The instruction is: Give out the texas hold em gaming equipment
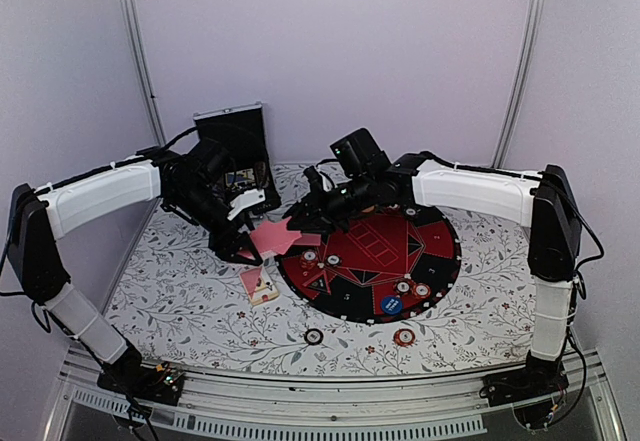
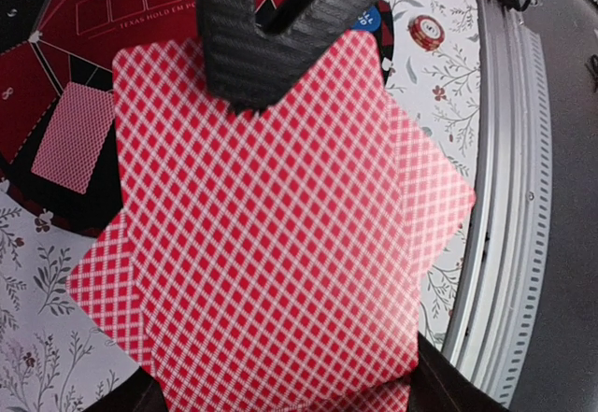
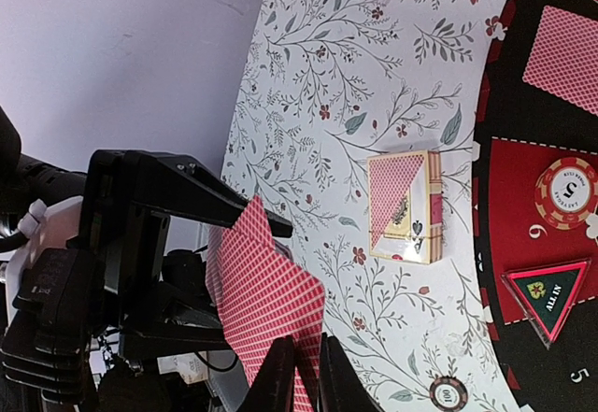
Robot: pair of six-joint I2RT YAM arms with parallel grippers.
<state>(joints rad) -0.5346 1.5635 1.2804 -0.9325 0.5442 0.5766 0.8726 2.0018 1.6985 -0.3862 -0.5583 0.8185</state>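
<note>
My left gripper [image 1: 243,245] holds a fanned stack of pink-red-backed playing cards [image 1: 275,236], held above the table left of the mat. The cards fill most of the left wrist view [image 2: 271,244] and hide part of its jaws. My right gripper [image 1: 310,225] is closing on the edge of one card of that fan [image 3: 266,286], its fingertips [image 3: 280,379] on either side of it. One card [image 2: 73,136] lies face down on the mat. Striped chips lie on the mat [image 1: 309,257] [image 1: 402,286] and a red one on the table [image 1: 403,337].
The round black-and-red mat [image 1: 440,261] lies centre right, with a blue chip [image 1: 391,305] and a triangular marker [image 3: 547,295]. A card box [image 1: 260,283] lies left of it. An open chip case [image 1: 235,151] stands at the back. A dark chip [image 1: 313,336] lies near the front edge.
</note>
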